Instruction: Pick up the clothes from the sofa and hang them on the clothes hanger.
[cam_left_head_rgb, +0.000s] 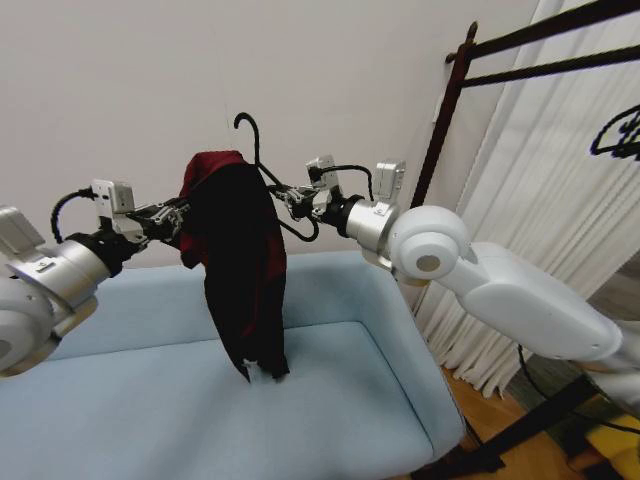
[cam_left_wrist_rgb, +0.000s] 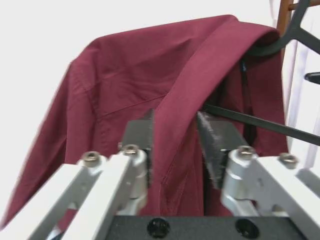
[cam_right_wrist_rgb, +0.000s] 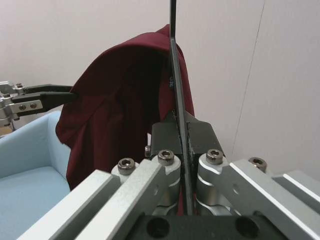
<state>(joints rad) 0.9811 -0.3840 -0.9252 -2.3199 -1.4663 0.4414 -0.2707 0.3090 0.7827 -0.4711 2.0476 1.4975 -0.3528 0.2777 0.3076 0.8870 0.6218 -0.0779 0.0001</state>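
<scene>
A dark red garment (cam_left_head_rgb: 240, 260) hangs draped over a black hanger (cam_left_head_rgb: 259, 145), held in the air above the sofa. My right gripper (cam_left_head_rgb: 290, 197) is shut on the hanger's wire just right of the cloth; in the right wrist view the hanger (cam_right_wrist_rgb: 173, 50) runs up from between the gripper's (cam_right_wrist_rgb: 181, 122) fingers. My left gripper (cam_left_head_rgb: 183, 222) is at the garment's left side. In the left wrist view a fold of the garment (cam_left_wrist_rgb: 125, 75) fills the gap of that gripper (cam_left_wrist_rgb: 175, 125). The hanger's bar (cam_left_wrist_rgb: 260, 122) shows behind the fold.
The light blue sofa (cam_left_head_rgb: 200, 420) lies below the garment's hem. A dark wooden clothes rack (cam_left_head_rgb: 445, 110) stands to the right, with its rail (cam_left_head_rgb: 560, 68) high up and another black hanger (cam_left_head_rgb: 615, 135) on it. White curtains (cam_left_head_rgb: 540, 180) hang behind the rack.
</scene>
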